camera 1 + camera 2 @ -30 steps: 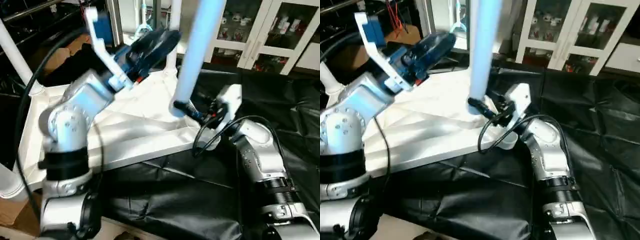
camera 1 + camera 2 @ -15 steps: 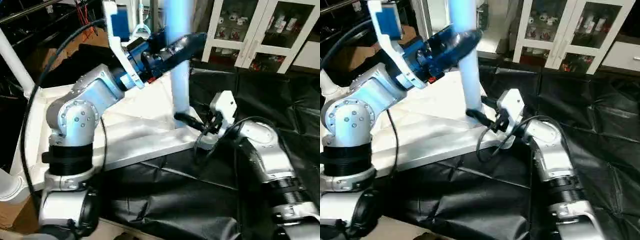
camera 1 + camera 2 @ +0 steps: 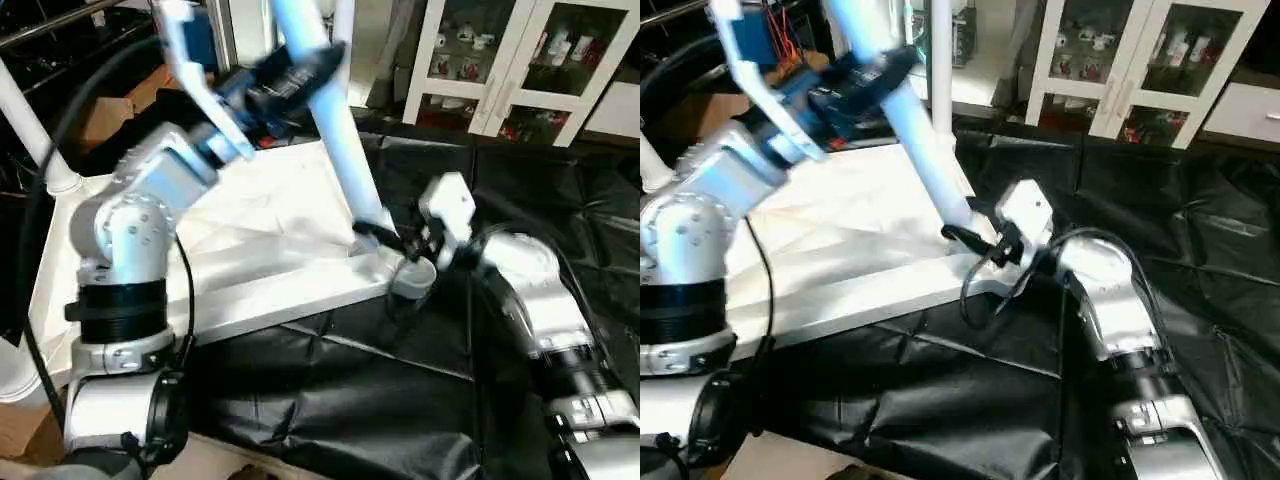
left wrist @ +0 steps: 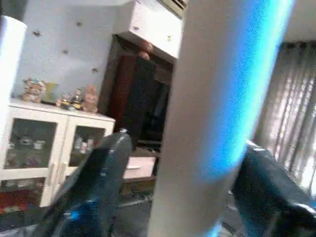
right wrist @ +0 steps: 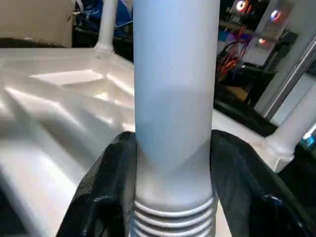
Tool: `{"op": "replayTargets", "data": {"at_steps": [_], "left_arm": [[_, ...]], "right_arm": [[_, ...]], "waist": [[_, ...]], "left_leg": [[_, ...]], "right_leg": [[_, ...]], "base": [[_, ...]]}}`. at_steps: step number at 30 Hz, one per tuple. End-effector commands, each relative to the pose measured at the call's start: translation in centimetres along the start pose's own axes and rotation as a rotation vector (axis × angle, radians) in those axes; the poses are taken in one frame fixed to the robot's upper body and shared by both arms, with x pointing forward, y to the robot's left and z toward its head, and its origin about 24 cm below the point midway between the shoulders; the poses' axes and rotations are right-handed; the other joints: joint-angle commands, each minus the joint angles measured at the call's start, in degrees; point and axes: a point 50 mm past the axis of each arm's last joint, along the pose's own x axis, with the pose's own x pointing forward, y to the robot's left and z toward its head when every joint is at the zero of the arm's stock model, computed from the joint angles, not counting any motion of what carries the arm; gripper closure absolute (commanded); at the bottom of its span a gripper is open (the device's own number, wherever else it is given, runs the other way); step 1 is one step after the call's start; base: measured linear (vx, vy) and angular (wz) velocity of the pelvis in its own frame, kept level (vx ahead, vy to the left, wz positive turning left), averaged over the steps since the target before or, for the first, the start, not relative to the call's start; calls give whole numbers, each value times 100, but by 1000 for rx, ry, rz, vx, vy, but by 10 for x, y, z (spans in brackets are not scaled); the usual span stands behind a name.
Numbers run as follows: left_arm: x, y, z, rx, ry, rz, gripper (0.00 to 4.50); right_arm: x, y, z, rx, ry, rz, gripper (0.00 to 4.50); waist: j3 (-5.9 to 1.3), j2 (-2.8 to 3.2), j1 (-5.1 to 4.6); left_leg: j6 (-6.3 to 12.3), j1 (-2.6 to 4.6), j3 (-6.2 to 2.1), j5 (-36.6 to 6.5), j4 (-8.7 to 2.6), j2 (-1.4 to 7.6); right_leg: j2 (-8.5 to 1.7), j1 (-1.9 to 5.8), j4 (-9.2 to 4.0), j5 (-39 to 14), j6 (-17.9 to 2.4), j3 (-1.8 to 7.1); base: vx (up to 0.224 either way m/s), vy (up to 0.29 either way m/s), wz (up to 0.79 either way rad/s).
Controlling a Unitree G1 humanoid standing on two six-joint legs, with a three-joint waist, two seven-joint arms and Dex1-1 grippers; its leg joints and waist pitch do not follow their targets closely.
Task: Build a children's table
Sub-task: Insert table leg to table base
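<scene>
Right gripper gripping the leg point(image 3: 335, 130) by the thread, left gripper point(image 3: 290, 75) still open around it higher; straighten it over the tabletop point(image 3: 250, 200) corner socket point(image 3: 412, 278) first.

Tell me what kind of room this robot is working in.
Probably a lab or workshop set up in a furnished room: white glass-door cabinets holding small items stand behind, black sheeting covers the work surface, and loose cables and equipment sit behind the robot's left arm.

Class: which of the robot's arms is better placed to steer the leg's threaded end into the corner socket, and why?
Right. The right gripper clasps the leg just above its threads, beside the corner socket; the left gripper is still open around it far higher up.
</scene>
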Motion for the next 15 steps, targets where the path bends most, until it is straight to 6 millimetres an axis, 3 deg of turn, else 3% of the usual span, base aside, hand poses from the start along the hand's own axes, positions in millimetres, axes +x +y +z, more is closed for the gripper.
{"op": "replayTargets", "data": {"at_steps": [1,2,3,4,6,8,9,10,11,14,15], "left_arm": [[1,3,6,-1,-23,8,157],[1,4,5,-5,-29,15,171],[3,3,5,4,-28,16,180],[3,3,5,4,-28,16,184],[6,4,6,12,-37,30,200],[7,4,8,22,-42,34,225],[7,4,9,22,-43,34,233],[8,4,11,24,-51,29,233],[10,4,11,19,-60,15,244],[14,5,15,23,-72,6,257],[16,7,17,38,-78,27,274]], "right_arm": [[4,-3,5,-20,-17,-8,263],[6,-3,6,-24,-18,-7,263],[8,-3,7,-13,-32,-2,263],[8,-3,7,-13,-32,-2,263],[10,-5,7,-13,-35,-9,263],[9,-7,7,-24,-32,-19,263],[9,-7,8,-23,-33,-18,263],[9,-7,10,-24,-43,-15,263],[9,-8,11,-30,-48,-11,263],[7,-8,12,-19,-65,-4,263],[6,-9,15,1,-90,0,228]], "waist": [[-490,24,-26],[-488,4,-20],[-491,-62,-16],[-496,-17,-2],[-506,-15,0],[-520,63,6],[-516,23,-4],[-515,115,6],[-510,82,-6],[-498,134,-8],[-499,126,-8]], "left_leg": [[836,190,-114,1129,-266,264],[846,188,-108,1135,-268,266],[858,182,-106,1162,-276,266],[877,176,-114,1234,-268,263],[906,175,-117,1322,-255,263],[925,181,-134,1451,-231,266],[931,171,-128,1477,-232,265],[917,170,-142,1471,-223,256],[922,179,-130,1418,-228,261],[849,159,-131,1076,-240,256],[845,162,-128,1026,-241,258]], "right_leg": [[-427,387,-236,2591,-1699,271],[-425,389,-238,2607,-1697,272],[-429,407,-234,2655,-1704,274],[-436,399,-214,2718,-1719,270],[-435,395,-200,2805,-1717,264],[-434,383,-175,2942,-1701,256],[-430,391,-179,3026,-1691,257],[-432,384,-169,3022,-1693,249],[-427,376,-199,2990,-1677,248],[-445,406,-217,2805,-1697,253],[-442,404,-225,2766,-1697,255]], "base": [[0,0,0],[0,0,0],[0,0,0],[0,0,0],[0,0,0],[0,0,0],[0,0,0],[0,0,0],[0,0,0],[0,0,0],[0,0,0]]}}
